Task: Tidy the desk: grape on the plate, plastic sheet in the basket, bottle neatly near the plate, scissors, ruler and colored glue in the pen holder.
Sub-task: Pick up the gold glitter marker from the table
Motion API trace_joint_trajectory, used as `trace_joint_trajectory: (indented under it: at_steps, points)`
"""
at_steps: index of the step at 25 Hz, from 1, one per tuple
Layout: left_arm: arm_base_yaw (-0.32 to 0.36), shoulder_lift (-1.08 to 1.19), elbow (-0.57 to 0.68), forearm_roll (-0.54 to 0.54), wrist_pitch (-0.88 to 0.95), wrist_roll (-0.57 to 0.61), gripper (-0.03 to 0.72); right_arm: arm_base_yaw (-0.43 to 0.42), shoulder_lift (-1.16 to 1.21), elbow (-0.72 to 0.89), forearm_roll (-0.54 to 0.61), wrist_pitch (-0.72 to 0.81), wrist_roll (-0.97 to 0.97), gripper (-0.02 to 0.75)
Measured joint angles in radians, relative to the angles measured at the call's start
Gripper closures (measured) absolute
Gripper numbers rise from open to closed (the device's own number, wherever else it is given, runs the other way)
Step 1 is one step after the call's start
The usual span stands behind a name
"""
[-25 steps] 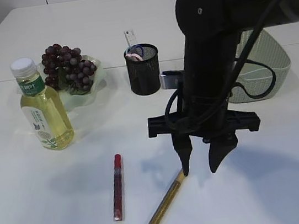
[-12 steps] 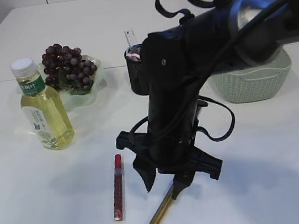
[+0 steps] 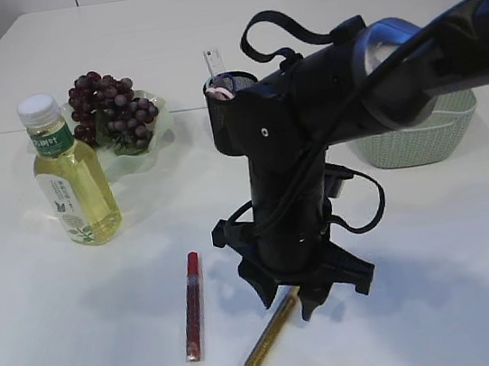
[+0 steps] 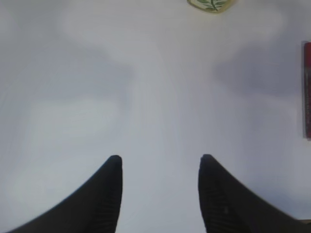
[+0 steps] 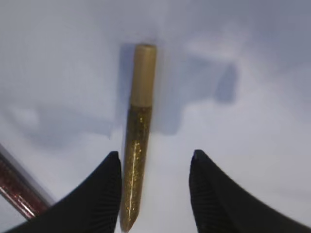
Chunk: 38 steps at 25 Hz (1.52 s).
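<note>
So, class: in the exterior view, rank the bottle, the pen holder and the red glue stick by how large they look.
1. Bottle, clearly largest.
2. Pen holder, though the arm hides part of it.
3. Red glue stick: long but very thin, and nearest the camera.

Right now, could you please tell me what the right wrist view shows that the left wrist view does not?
Only the right wrist view shows the gold glitter glue pen lying flat between the open fingers of the right gripper, closer to one finger. Only the left wrist view shows the left gripper, open over bare table, and the bottom edge of the yellow drink bottle. Both show the red glitter glue pen at the frame edge and the white table.
</note>
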Motion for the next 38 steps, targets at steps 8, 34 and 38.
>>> trace_joint_trajectory:
  at_steps: [8,34,38]
  points:
    - [0.000,0.000,0.000,-0.008,-0.002,0.000,0.316,0.000,0.004,0.000,-0.054,-0.075,0.060,0.371]
    - [0.000,0.000,0.000,-0.009,-0.023,0.000,0.316,0.000,0.083,0.000,-0.008,-0.099,0.068,0.566]
    - [0.000,0.000,0.000,-0.009,-0.023,0.000,0.316,0.000,0.083,0.000,-0.008,-0.099,0.059,0.646]
